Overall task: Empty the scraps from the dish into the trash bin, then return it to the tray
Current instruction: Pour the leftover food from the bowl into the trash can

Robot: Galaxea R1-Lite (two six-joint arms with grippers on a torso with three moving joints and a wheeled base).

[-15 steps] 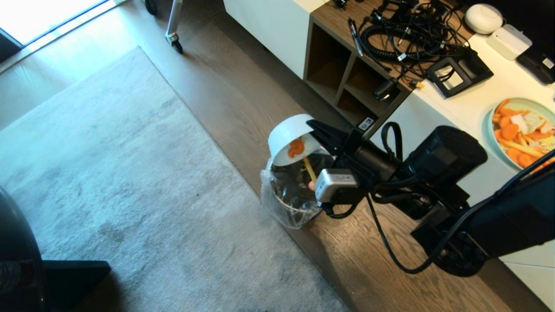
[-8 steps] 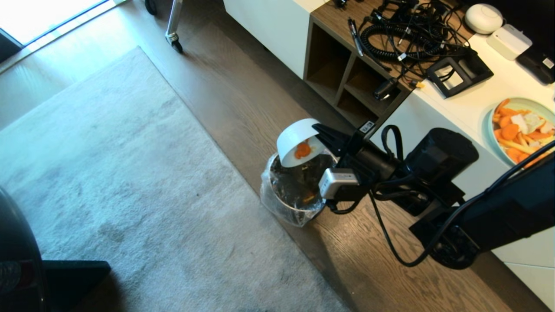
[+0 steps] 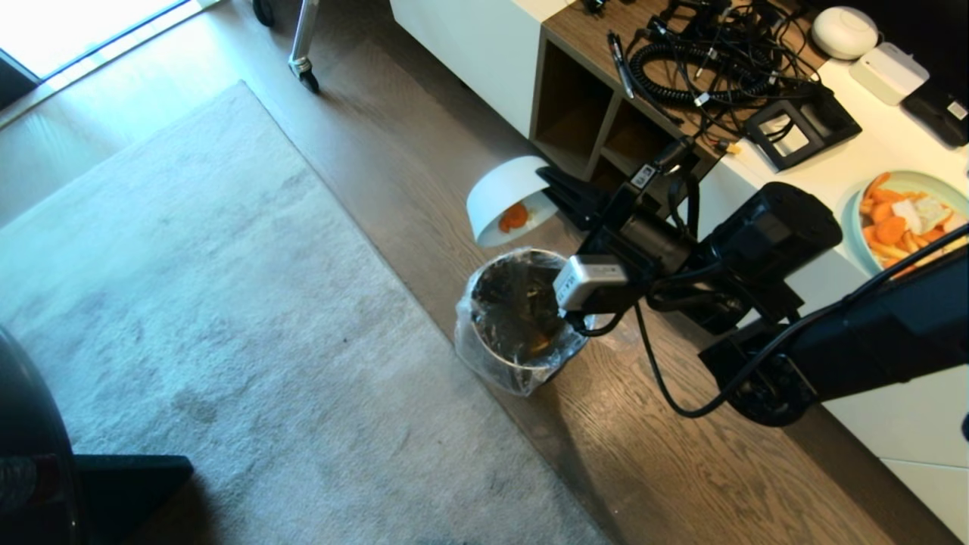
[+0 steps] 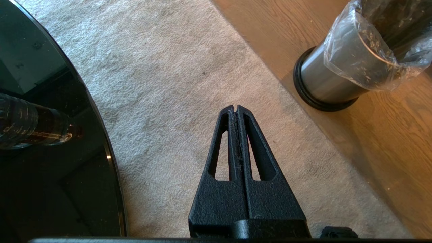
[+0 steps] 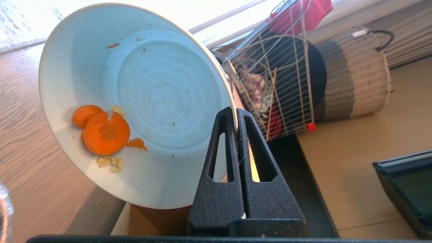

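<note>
My right gripper [image 3: 546, 195] is shut on the rim of the dish [image 3: 501, 195], a small white bowl tipped steeply on its side. The bowl hangs above and just behind the trash bin [image 3: 522, 322], a steel cylinder lined with a clear bag. Some scraps [image 3: 515, 217] still cling to the lower inside wall. The right wrist view shows the dish [image 5: 152, 87] with orange slices and pale crumbs, the scraps [image 5: 103, 130], and the gripper [image 5: 235, 113] pinching the rim. My left gripper [image 4: 235, 108] is shut, empty and parked over the rug, with the trash bin [image 4: 330, 81] beyond it. The tray is out of view.
A pale-green plate [image 3: 912, 227] heaped with orange pieces sits on the white cabinet [image 3: 848, 174], beside tangled cables [image 3: 704, 60]. Open wooden cubbies [image 3: 590, 129] stand behind the bin. A grey rug [image 3: 227, 303] covers the floor to the left. A wire basket [image 5: 280, 74] shows in the right wrist view.
The right gripper has lifted the tipped dish up and back from the bin's mouth toward the cabinet. A pale strip that was dropping out earlier is gone from the dish.
</note>
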